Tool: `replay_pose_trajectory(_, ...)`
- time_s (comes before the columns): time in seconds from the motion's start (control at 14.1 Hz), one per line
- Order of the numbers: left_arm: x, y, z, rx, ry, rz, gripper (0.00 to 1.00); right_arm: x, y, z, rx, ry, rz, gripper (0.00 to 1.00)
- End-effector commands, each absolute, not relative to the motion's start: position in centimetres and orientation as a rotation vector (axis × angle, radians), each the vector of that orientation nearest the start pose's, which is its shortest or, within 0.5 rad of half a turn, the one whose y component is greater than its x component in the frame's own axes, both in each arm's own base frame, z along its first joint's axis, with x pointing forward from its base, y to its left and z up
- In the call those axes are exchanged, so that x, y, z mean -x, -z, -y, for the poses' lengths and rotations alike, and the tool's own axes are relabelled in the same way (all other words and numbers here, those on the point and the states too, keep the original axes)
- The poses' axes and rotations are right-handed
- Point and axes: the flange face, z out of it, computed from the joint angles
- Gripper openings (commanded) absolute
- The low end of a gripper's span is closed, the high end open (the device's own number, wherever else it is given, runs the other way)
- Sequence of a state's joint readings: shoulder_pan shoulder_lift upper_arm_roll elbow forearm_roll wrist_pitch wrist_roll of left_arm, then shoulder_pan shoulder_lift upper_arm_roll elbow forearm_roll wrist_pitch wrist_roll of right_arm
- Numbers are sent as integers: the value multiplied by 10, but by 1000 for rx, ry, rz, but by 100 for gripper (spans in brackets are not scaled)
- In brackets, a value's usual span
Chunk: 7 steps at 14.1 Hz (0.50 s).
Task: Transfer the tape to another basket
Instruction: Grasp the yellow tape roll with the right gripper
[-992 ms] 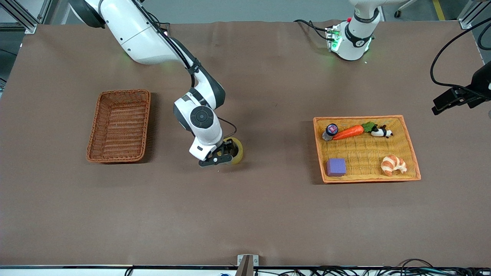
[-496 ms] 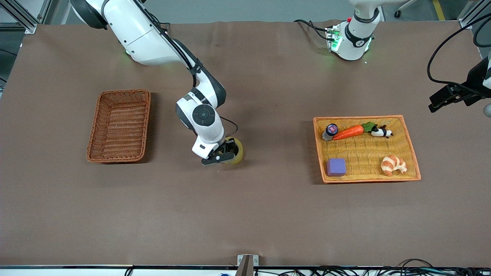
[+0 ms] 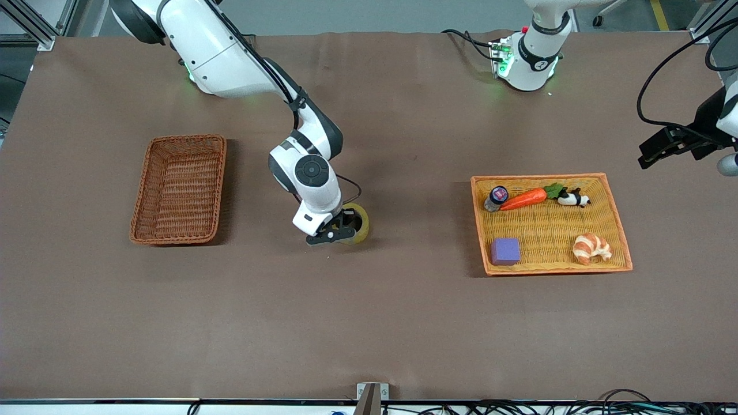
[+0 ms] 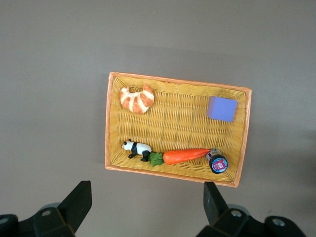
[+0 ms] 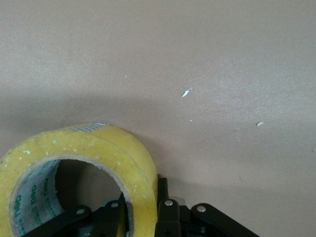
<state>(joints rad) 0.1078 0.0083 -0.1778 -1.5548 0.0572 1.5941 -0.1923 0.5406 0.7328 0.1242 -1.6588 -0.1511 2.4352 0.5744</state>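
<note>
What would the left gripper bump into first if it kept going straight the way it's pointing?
Probably the orange tray basket. The left gripper, fingers open, points down toward its rim by the carrot, though depth is unclear.

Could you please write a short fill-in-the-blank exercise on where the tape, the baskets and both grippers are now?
1. The right gripper is shut on the ____.
2. The tape is on the table, not in a ____.
3. The reddish-brown basket holds ____.
4. The left gripper, over the orange-yellow tray basket, is ____.

Answers: tape; basket; nothing; open
</note>
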Motion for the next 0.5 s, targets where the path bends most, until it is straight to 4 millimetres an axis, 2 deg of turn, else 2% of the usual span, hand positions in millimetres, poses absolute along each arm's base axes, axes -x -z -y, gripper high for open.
replay_pose_trajectory(0.0,-551,-630,38,3097,74,155,100,-560,-218,-414,3140,78,198,0)
replay_pose_trajectory(0.07,-551,-629,38,3096,72,158,100,-570,-245,-409,3157,41,133,0)
replay_pose_trajectory(0.14,-551,-629,38,3098,72,156,100,-572,-280,-403,3159,10,93,0)
replay_pose_trajectory(0.21,-550,-629,38,3097,72,153,100,-583,-324,-379,3148,-10,24,0)
replay_pose_trajectory(0.35,-551,-630,37,3098,74,158,100,-589,-389,-337,3159,-29,4,0)
replay_pose_trajectory(0.43,-551,-629,38,3099,74,153,100,-593,-413,-308,3184,-45,38,0)
